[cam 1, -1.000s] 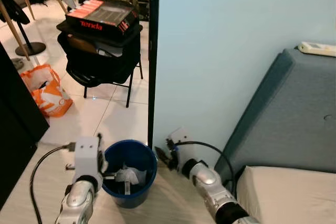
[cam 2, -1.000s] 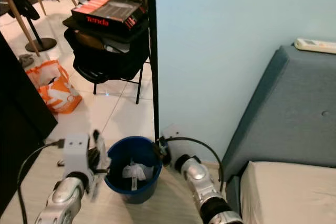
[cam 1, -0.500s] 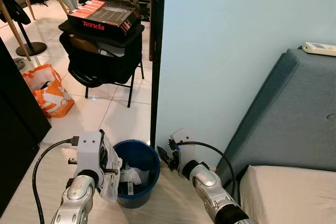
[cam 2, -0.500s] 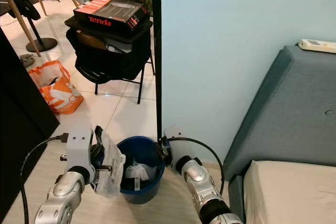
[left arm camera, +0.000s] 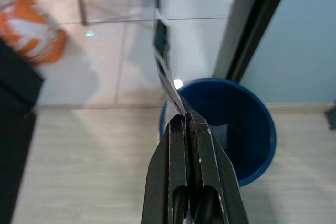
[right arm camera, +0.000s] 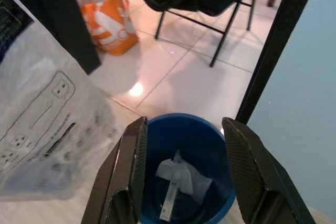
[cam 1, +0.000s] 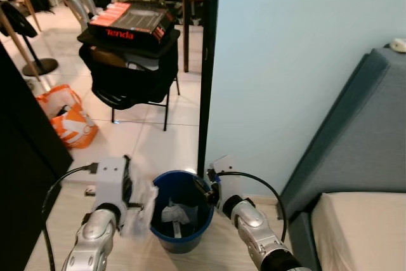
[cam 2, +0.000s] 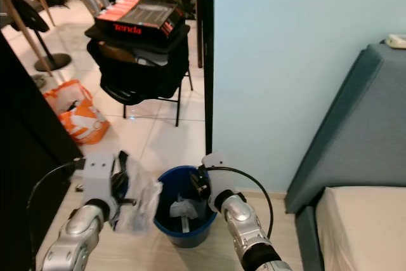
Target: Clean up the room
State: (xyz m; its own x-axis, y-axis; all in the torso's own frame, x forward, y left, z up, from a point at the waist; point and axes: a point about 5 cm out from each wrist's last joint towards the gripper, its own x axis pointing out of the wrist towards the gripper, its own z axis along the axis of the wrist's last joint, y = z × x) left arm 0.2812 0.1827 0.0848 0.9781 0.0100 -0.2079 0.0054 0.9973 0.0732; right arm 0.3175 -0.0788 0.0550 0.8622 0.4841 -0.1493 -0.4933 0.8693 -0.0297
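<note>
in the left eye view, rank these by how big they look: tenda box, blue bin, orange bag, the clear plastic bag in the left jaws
1. Tenda box
2. Blue bin, close to the box
3. Orange bag, roughly like the bin; unsure
4. Clear plastic bag, held by the left gripper

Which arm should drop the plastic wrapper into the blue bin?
Left. The left end effector is shut on the plastic wrapper, right beside the blue bin. The right end effector hangs open above the bin, holding nothing.
</note>
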